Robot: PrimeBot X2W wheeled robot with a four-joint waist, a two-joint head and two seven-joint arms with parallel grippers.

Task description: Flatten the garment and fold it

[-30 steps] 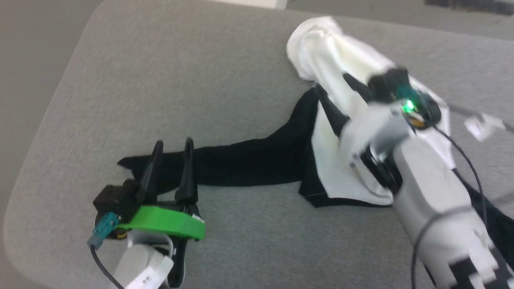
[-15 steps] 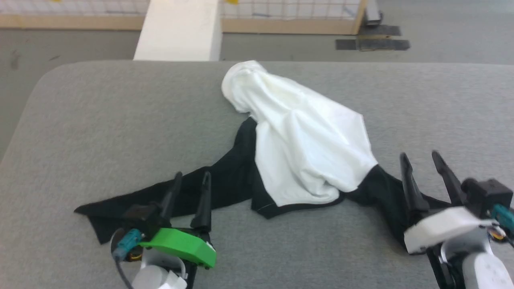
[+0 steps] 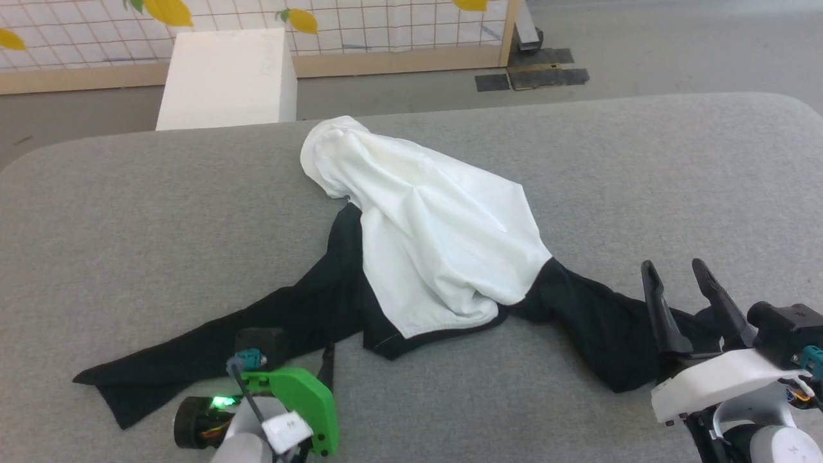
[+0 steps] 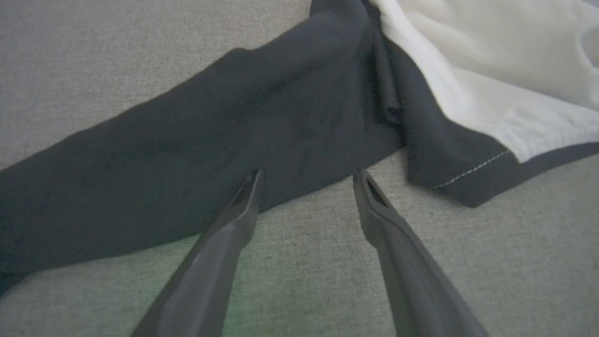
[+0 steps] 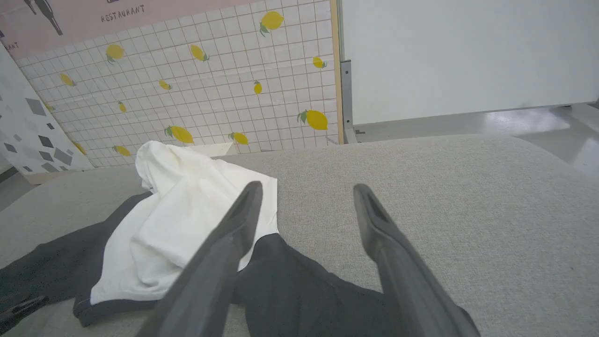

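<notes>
The garment (image 3: 437, 244) lies bunched at the middle of the table (image 3: 643, 167), its black sleeves trailing toward the table's near edge. The right gripper (image 3: 672, 263) has pulled back off the white body and hovers empty, jaws apart, at the table's near right. The left gripper (image 4: 306, 175), also spread and empty, has tipped down onto the near-left sleeve edge. Flattening looks barely begun.

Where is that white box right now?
In the head view, the white box stands beyond the grey table, toward the robot's left, just behind the bunched white end of the garment.
</notes>
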